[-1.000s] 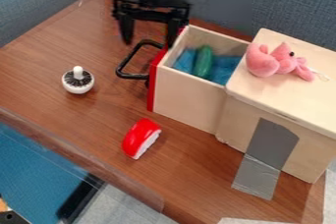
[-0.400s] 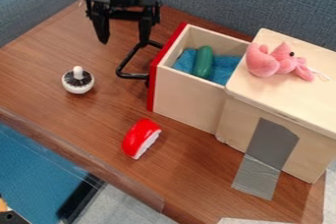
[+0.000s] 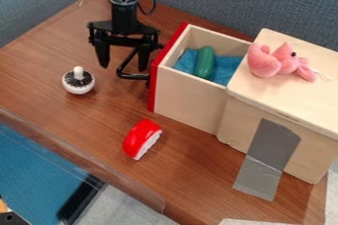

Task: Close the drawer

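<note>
The black gripper (image 3: 123,68) hangs at the upper left with its two fingers spread apart, nothing held between them. Its right finger overlaps the black handle of the drawer in this view; whether they touch I cannot tell. The wooden drawer (image 3: 188,94) with a red front stands pulled out to the left of its pale wooden box (image 3: 307,95). Inside the drawer lie a green cucumber-like toy (image 3: 204,62) and a blue cloth (image 3: 226,69).
A pink plush toy (image 3: 280,62) sits on the box top. On the table (image 3: 79,120) are a white and black toy mushroom (image 3: 78,81) at the left and a red and white toy (image 3: 141,139) in front of the drawer. Grey tape (image 3: 259,177) runs from box to table.
The gripper has moved left from behind the drawer's front, then down beside the handle. The drawer and the toys have stayed where they were.
</note>
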Controlling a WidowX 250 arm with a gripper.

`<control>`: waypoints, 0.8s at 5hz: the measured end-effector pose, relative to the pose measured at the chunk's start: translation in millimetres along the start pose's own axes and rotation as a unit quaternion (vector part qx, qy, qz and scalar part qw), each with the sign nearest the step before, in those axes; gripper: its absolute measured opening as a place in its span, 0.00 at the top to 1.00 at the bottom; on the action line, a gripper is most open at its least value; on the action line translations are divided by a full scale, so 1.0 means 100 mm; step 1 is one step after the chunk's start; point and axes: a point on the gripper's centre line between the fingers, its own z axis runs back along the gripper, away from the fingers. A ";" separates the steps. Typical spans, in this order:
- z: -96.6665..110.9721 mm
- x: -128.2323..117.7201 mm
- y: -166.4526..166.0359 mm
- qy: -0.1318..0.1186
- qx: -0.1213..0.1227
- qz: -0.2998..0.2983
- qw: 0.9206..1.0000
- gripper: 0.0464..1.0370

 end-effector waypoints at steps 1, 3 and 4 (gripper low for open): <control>-0.07 0.00 -0.05 0.008 -0.007 -0.010 1.000 0.35; -0.03 0.01 -0.29 -0.003 -0.031 -0.083 0.996 0.83; 0.04 0.01 -0.55 -0.016 -0.046 -0.130 0.990 0.87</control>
